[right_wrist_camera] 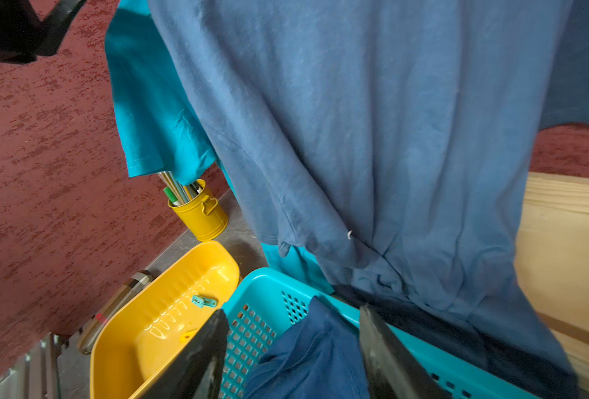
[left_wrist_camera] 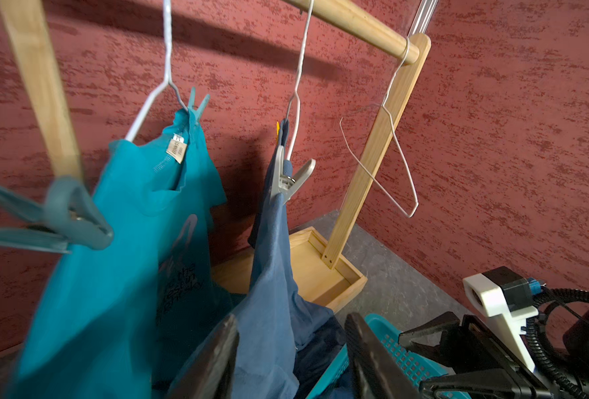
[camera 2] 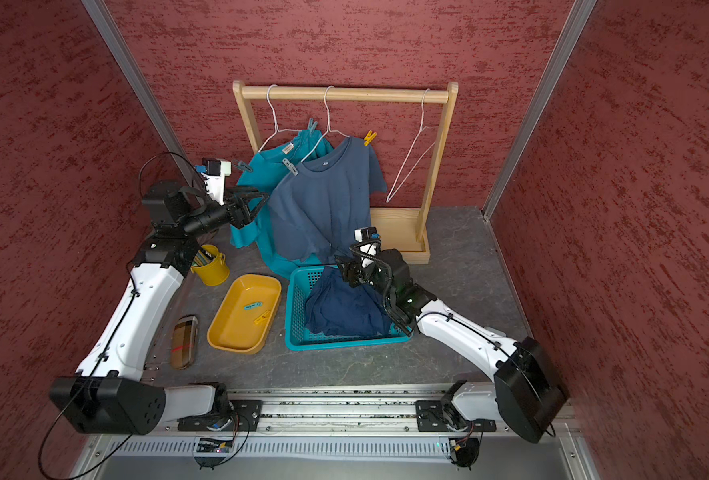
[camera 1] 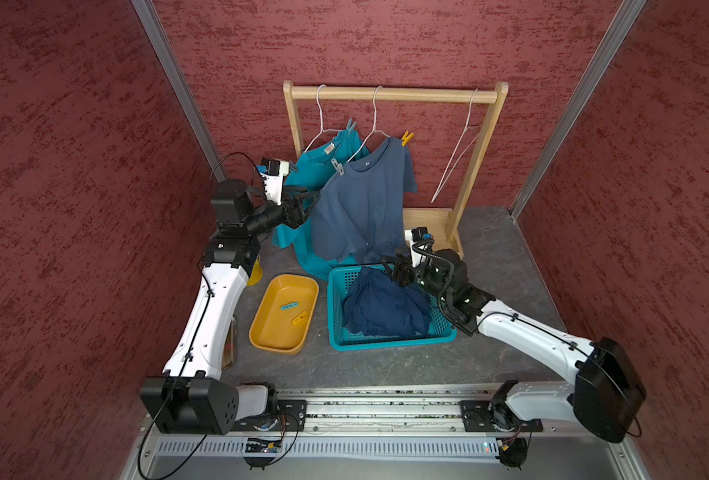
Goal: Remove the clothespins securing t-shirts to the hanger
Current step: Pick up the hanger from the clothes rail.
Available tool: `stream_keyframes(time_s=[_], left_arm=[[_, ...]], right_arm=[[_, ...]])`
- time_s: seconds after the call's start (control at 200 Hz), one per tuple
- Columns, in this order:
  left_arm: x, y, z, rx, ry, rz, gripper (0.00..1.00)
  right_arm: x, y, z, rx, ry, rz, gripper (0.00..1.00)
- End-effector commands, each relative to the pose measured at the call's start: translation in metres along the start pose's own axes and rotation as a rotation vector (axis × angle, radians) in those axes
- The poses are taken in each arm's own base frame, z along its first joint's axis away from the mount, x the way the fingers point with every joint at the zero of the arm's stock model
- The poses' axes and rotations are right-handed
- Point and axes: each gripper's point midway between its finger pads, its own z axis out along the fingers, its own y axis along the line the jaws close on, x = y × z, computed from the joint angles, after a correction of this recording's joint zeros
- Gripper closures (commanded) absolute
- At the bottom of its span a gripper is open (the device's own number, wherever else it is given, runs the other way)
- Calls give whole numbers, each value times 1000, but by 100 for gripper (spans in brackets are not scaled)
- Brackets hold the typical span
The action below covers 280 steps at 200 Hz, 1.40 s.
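Observation:
Two t-shirts hang on white wire hangers on the wooden rack [camera 1: 390, 94]: a teal t-shirt [camera 1: 303, 174] and, in front of it, a slate blue t-shirt [camera 1: 361, 203]. A teal clothespin [camera 1: 350, 124] and a grey-blue clothespin [left_wrist_camera: 72, 217] pin the teal one. A grey clothespin [camera 1: 336, 165] and a yellow clothespin [camera 1: 407, 137] pin the slate blue one. My left gripper [camera 1: 307, 199] is open at the slate blue shirt's side, with its cloth hanging between the fingers [left_wrist_camera: 217, 355]. My right gripper [camera 1: 390, 266] is open over the navy t-shirt [camera 1: 386, 309].
The navy shirt lies in a teal basket [camera 1: 390, 343]. Beside it, a yellow tray [camera 1: 261, 332] holds a teal clothespin [camera 1: 289, 306] and a yellow clothespin [camera 1: 300, 318]. A yellow cup of pencils [camera 2: 211, 266] and a brown case [camera 2: 184, 340] stand left. A bare hanger [camera 1: 456, 158] hangs right.

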Motion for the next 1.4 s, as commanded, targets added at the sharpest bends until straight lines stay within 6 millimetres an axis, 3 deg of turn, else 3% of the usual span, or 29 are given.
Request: stream_keyframes(time_s=[0.0,0.15,0.426,0.591,0.636,0.857,1.097,1.398], left_arm=[[0,-5,11,54,21,46,49],[4,5,37,54,46,69,49],[11,7,83,98,93,97,67],[19,-1,98,97,146,137,94],[19,-4,99,90,147,160,100],[7,-13,95,26,108,229,100],[-40,-25,82,-37,-58,271,100],[-75,-46,73,-25,-186,291,100]], right_arm=[[-20,14,0,-34,-61,29,37],[-28,7,-2,17,-90,-13,36],[-38,-1,-6,75,-107,-92,36],[-40,-5,-10,105,-108,-128,35],[-41,-5,-11,112,-112,-137,35],[-45,-9,-18,139,-125,-168,34],[-49,-9,-26,151,-144,-176,34],[-55,-11,-39,170,-167,-180,34]])
